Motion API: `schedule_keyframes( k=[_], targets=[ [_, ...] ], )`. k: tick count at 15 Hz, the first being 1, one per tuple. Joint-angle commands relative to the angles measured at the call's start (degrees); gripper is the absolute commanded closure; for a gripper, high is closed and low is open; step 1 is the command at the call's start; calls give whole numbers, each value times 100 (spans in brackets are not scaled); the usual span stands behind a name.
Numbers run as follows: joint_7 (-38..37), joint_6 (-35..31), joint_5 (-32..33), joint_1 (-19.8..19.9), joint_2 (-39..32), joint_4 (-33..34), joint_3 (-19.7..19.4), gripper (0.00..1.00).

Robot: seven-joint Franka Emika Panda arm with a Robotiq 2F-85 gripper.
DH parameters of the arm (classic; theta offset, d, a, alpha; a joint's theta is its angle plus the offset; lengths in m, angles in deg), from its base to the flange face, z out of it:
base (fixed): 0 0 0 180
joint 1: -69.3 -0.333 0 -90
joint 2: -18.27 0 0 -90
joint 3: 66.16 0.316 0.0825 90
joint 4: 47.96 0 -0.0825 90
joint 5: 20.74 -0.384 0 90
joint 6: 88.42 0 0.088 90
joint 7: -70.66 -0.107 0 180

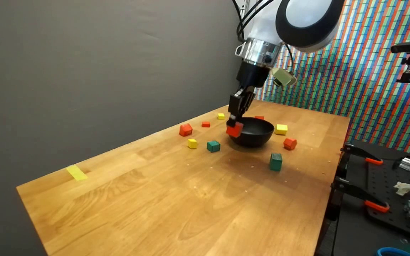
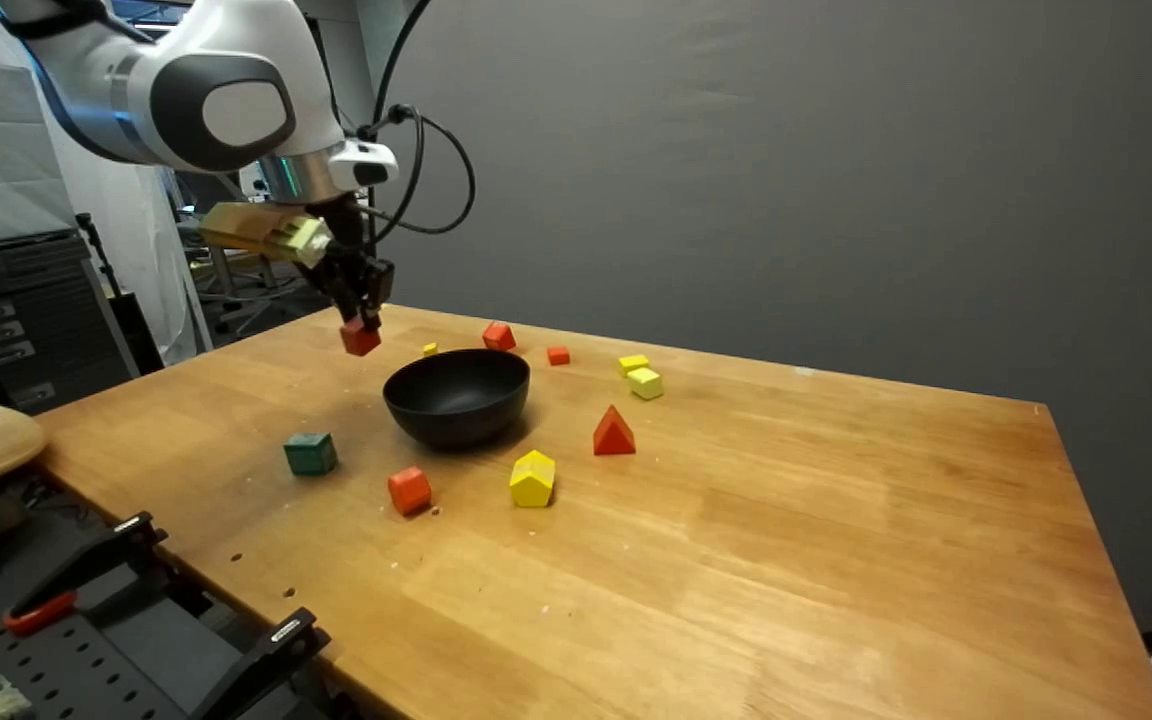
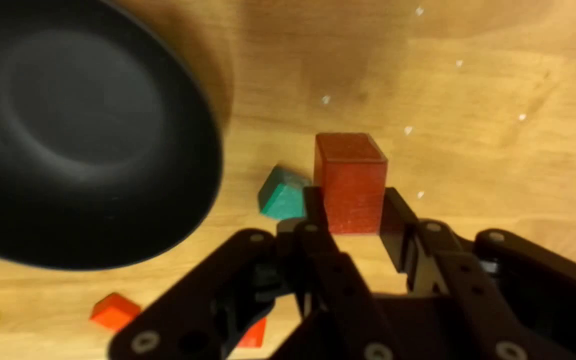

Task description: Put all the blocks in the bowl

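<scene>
The black bowl (image 1: pixel 253 132) stands upright on the wooden table; it also shows in an exterior view (image 2: pixel 458 398). In the wrist view the bowl (image 3: pixel 88 100) fills the left, and no block shows in its visible part. My gripper (image 3: pixel 352 200) is shut on a red block (image 3: pixel 351 172) and holds it above the table, beside the bowl. Around the bowl lie a green block (image 1: pixel 276 162), another green block (image 1: pixel 213 146), a yellow block (image 1: pixel 281 129), a red block (image 1: pixel 290 143), a larger red block (image 1: pixel 185 129), a small red block (image 1: pixel 206 124) and small yellow blocks (image 1: pixel 192 143). A red triangular block (image 2: pixel 614 433) stands nearby.
A flat yellow strip (image 1: pixel 77 172) is stuck near the table's near left corner in an exterior view. Black clamps with orange ends (image 1: pixel 363 155) grip the table edge beside a black perforated board (image 1: pixel 386 181). A grey wall (image 1: pixel 101 71) runs along the opposite edge.
</scene>
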Motion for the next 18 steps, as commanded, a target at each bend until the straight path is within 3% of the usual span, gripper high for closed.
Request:
schedule_keyframes(
  k=[1,2,3,5,6,8,12,13,14,15,16,18],
  targets=[
    [99,-325,-471,215,1278,-770,-294,85],
    [0,-431,-386,381,1482,-896,-334,85],
    [-192,-591,-126,224,1539,-960,-652,85],
    [-386,-711,345,363,1549,-1034,-871,85],
    [-513,-722,620,681,1429,-1019,-727,85],
    [-812,-688,1104,928,1191,-981,-736,85],
    [-1125,-677,1280,905,754,-884,-720,85],
    [-1139,-677,1202,862,680,-869,-706,81],
    [-984,-673,862,553,651,-866,-888,44],
    [-934,-679,625,477,635,-868,-833,43],
    [-651,-606,37,591,722,-879,-483,37],
    [-257,-409,-970,459,1012,-839,-126,20]
  ],
)
